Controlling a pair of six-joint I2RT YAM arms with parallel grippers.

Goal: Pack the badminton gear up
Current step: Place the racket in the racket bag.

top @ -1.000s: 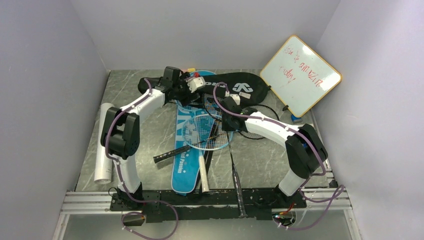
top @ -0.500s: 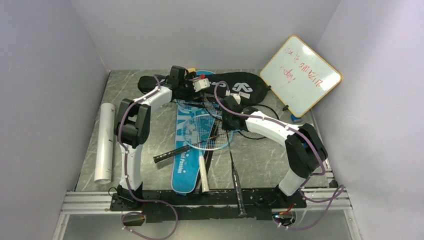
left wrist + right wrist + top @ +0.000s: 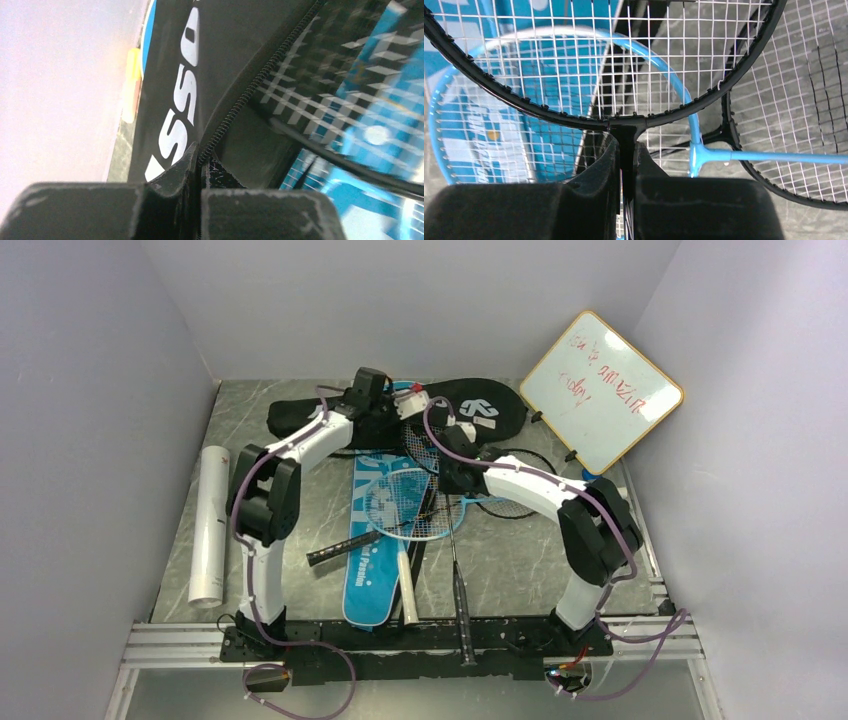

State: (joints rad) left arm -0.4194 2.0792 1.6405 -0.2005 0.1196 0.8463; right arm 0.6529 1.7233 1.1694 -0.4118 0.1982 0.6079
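Racket (image 3: 459, 590), black-framed, points its handle nearward.

Soft, even light falls from overhead in the top view, and the grey marbled worktop (image 3: 520, 560) carries only faint shadows under the arms. The left wrist view is dimmer: the black zipped bag with white lettering (image 3: 225, 50) is sharp at centre, the blue patches at right smear, and the wall at left washes out. In the right wrist view the black-framed racket (image 3: 574, 116) is crisp, while the dark fingers (image 3: 589, 200) at the bottom are soft.
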